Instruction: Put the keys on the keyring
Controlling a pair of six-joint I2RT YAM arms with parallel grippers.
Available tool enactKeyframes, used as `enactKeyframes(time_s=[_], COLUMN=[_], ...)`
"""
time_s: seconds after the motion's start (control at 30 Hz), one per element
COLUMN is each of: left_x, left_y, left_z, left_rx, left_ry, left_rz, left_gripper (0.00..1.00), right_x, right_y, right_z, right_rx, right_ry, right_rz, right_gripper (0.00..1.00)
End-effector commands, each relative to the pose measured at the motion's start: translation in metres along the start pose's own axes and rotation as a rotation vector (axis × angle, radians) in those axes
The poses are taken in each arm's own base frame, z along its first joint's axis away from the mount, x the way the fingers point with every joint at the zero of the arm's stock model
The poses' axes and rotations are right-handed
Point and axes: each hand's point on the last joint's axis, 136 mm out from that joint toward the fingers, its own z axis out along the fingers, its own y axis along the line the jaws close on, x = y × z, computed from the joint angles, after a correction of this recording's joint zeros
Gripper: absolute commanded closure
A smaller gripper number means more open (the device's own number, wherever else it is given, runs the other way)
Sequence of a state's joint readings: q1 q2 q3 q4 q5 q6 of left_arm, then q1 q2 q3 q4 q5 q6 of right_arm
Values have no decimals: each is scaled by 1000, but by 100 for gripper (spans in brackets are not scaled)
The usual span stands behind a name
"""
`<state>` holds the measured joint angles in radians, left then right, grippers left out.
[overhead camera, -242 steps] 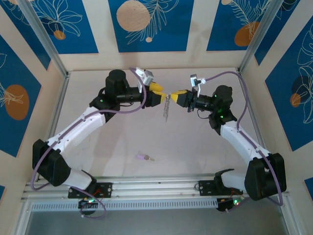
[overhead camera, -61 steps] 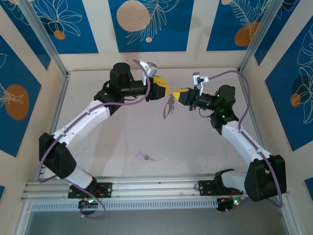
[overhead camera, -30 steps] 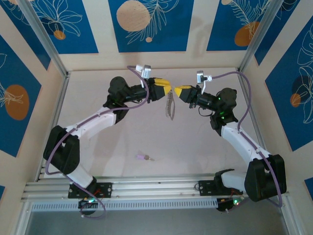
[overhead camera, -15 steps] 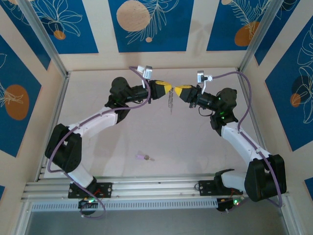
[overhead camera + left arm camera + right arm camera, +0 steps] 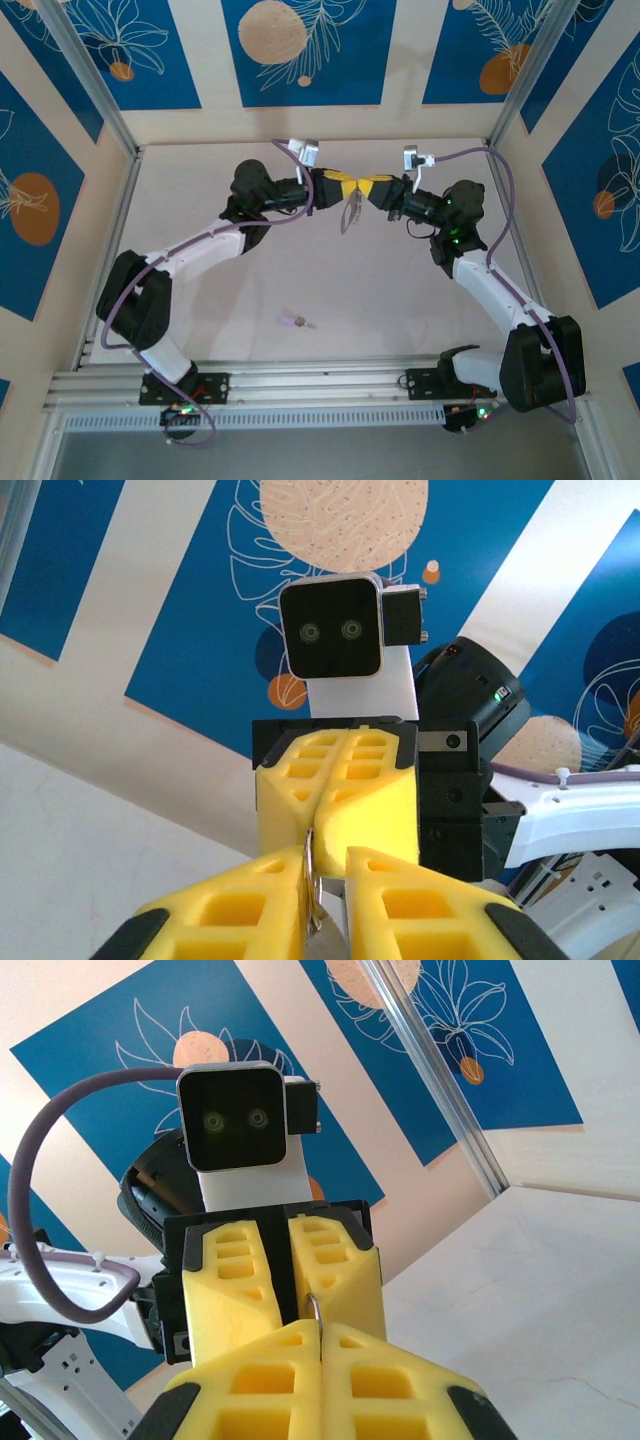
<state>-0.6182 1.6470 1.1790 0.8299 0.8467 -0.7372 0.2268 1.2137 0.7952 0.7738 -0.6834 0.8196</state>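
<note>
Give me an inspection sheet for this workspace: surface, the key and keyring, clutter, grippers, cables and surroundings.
Surface: pale table, no spills seen.
Job's things: purple-headed key lies flat on the table toward the arm bases, untouched; keyring with its grey patterned strap loop hangs in the air between the two grippers.
Clutter: nothing seen.
Grippers: right gripper shut on the keyring's wire; left gripper tip to tip with it, the wire in its narrow gap, grip unclear.
Cables: purple cable arcs over each arm, apart from the keyring.
Surroundings: blue leaf-print wall panels, metal frame posts.
</note>
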Motion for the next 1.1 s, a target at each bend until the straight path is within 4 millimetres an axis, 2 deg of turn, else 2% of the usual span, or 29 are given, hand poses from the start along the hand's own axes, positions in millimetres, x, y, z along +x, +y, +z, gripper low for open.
enactKeyframes(time_s=[0.0, 0.1, 0.23, 0.27, 0.4, 0.47, 0.57, 0.67, 0.77, 0.93, 1.07], left_x=[-1, -1, -2, -2, 0, 3, 9, 12, 12, 14, 14], left_y=[-12, -13, -13, -14, -15, -15, -16, -19, -26, -33, -38], left_z=[4, 4, 4, 4, 0, -4, -9, -14, -18, -24, -26], left_rx=[53, 49, 37, 33, -11, -46, -84, -101, -107, -116, -104], left_ry=[8, 5, 11, 17, 64, 104, 171, 219, 257, 343, 379], left_rz=[35, 38, 47, 54, 100, 133, 184, 218, 263, 326, 352], left_gripper=[93, 100, 100, 100, 100, 100, 100, 100, 100, 100, 100], right_x=[-9, -8, -7, -5, -1, 4, 12, 27, 42, 46, 45], right_y=[8, 7, 1, -3, -13, -25, -53, -83, -93, -71, -46], right_z=[-4, -5, -9, -11, -23, -33, -51, -72, -85, -90, -79], right_rx=[1, 6, 52, 74, 169, 271, 477, 655, 679, 623, 477], right_ry=[-36, -34, -30, -26, -10, -3, 11, 2, -11, 3, 29], right_rz=[-33, -29, -7, 4, 44, 76, 133, 185, 217, 193, 150], right_gripper=[100, 100, 100, 96, 58, 39, 29, 25, 25, 24, 29])
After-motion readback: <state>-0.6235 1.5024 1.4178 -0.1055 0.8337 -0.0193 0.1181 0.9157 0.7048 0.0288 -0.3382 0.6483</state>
